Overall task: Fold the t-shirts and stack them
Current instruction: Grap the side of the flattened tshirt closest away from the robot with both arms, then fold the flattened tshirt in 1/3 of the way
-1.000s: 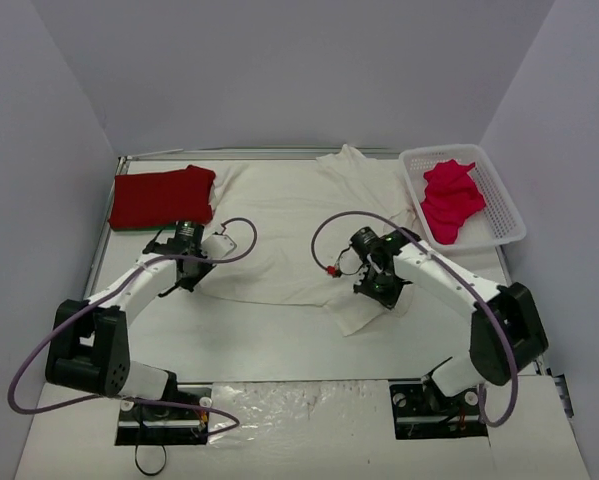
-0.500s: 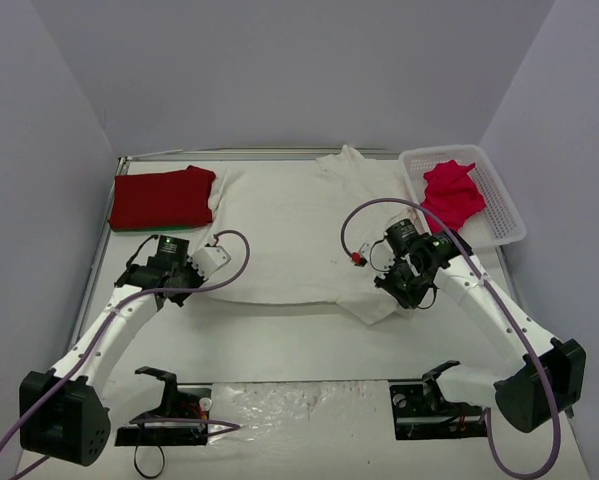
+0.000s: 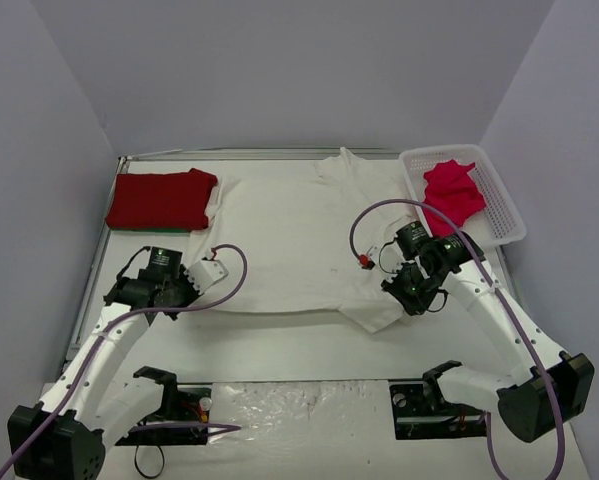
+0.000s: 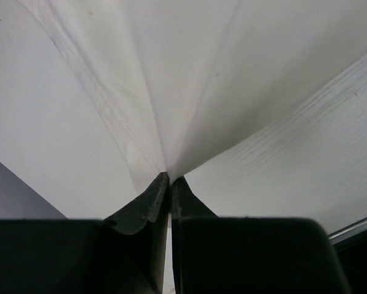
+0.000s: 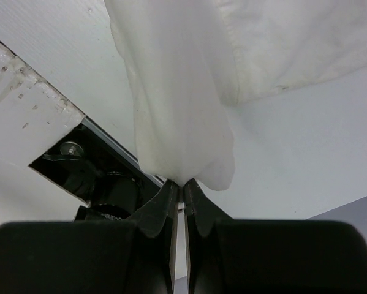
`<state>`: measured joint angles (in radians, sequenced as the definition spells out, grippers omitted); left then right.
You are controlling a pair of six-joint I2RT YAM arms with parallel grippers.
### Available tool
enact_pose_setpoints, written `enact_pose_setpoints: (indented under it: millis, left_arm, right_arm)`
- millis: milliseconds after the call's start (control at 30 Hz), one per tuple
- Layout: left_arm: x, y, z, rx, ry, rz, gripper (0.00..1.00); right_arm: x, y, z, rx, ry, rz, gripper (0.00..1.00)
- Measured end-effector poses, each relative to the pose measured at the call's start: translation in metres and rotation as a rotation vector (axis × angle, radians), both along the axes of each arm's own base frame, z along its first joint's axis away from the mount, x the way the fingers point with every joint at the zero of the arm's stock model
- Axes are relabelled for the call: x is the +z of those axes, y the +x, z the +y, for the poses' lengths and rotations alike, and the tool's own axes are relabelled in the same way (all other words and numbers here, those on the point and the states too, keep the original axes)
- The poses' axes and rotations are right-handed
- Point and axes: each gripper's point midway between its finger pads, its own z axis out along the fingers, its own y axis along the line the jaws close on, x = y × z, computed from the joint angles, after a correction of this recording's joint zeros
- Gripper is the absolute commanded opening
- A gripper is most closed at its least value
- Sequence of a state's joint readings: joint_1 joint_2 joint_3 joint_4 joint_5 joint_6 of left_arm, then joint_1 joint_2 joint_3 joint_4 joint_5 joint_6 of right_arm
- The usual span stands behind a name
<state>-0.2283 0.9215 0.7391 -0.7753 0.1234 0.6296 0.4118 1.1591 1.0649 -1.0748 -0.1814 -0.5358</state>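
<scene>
Your left gripper (image 4: 169, 177) and right gripper (image 5: 181, 184) each have jaws clamped on the near edge of the cream-white t-shirt (image 3: 289, 225), which is spread over the worktop (image 3: 279, 338). Farther back, the red t-shirt (image 3: 159, 200) lies folded at left, and the pinkish-red t-shirt (image 3: 451, 195) lies in the basket (image 3: 505, 206).

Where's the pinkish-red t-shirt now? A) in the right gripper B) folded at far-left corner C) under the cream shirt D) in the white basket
D: the pinkish-red t-shirt lies crumpled inside the white lattice basket, far right in the top view.
</scene>
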Motion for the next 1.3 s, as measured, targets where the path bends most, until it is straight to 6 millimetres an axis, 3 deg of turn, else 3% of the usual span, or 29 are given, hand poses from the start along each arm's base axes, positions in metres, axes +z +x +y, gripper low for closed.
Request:
enact_pose_setpoints:
  millis: [167, 400, 700, 900, 1300]
  left_arm:
    - [-0.002, 0.002, 0.004, 0.013, 0.024, 0.006, 0.02]
    - [-0.008, 0.013, 0.01, 0.048, 0.067, 0.019, 0.02]
    - [0.017, 0.058, 0.017, 0.119, 0.115, -0.081, 0.02]
    - [0.017, 0.079, 0.017, 0.138, 0.143, -0.08, 0.02]
    - [0.0, 0.116, 0.01, 0.138, 0.166, -0.035, 0.02]
  right_arm:
    - [0.006, 0.007, 0.002, 0.007, -0.002, -0.003, 0.0]
    - [0.018, 0.037, 0.008, 0.007, -0.02, -0.042, 0.0]
    - [0.021, 0.09, 0.012, -0.013, -0.044, -0.062, 0.0]
    - [0.021, 0.124, 0.009, -0.035, -0.054, -0.074, 0.0]
    - [-0.009, 0.181, 0.0, -0.069, -0.083, -0.026, 0.0]
